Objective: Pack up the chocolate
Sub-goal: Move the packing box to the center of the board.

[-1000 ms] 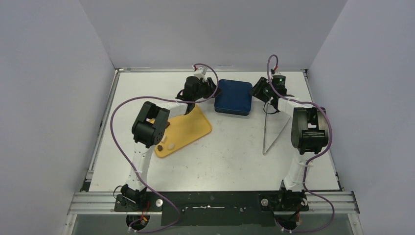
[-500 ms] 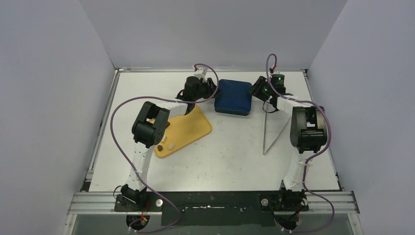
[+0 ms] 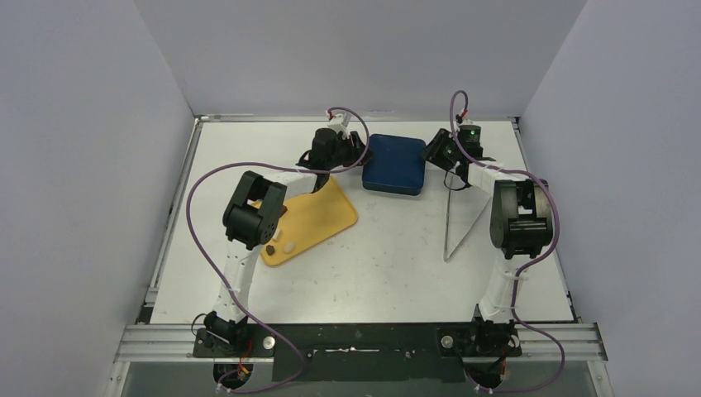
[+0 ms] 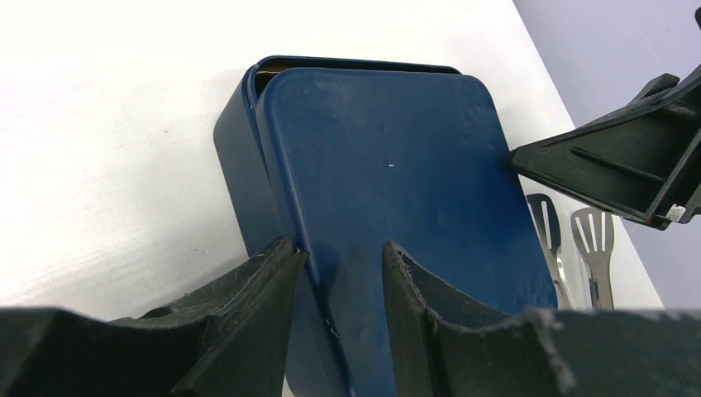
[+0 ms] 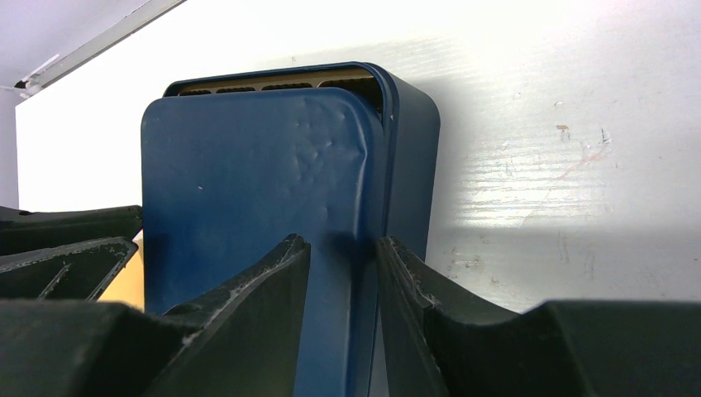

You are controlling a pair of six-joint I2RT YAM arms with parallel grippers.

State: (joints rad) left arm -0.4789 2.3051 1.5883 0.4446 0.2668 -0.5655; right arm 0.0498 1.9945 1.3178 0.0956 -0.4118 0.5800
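Observation:
The dark blue box (image 3: 395, 165) sits at the far middle with its blue lid (image 4: 388, 165) lying on it, slightly offset. A strip of its gridded inside (image 5: 273, 83) shows at the far rim. My left gripper (image 3: 361, 157) is at the box's left edge and my right gripper (image 3: 430, 153) at its right edge. In the left wrist view my gripper (image 4: 343, 248) is narrowly closed over the lid's edge. The right wrist view shows my right gripper (image 5: 343, 241) the same way. Two brown chocolates (image 3: 270, 248) and two white ones (image 3: 288, 246) lie on the yellow tray (image 3: 318, 217).
Metal tongs (image 3: 450, 223) lie on the white table right of the box, under my right arm; their tips show in the left wrist view (image 4: 570, 240). The yellow tray lies under my left arm. Grey walls close in the table on three sides.
My right wrist has shifted slightly at the box's right edge. The left arm, the box and the tray have not visibly moved.

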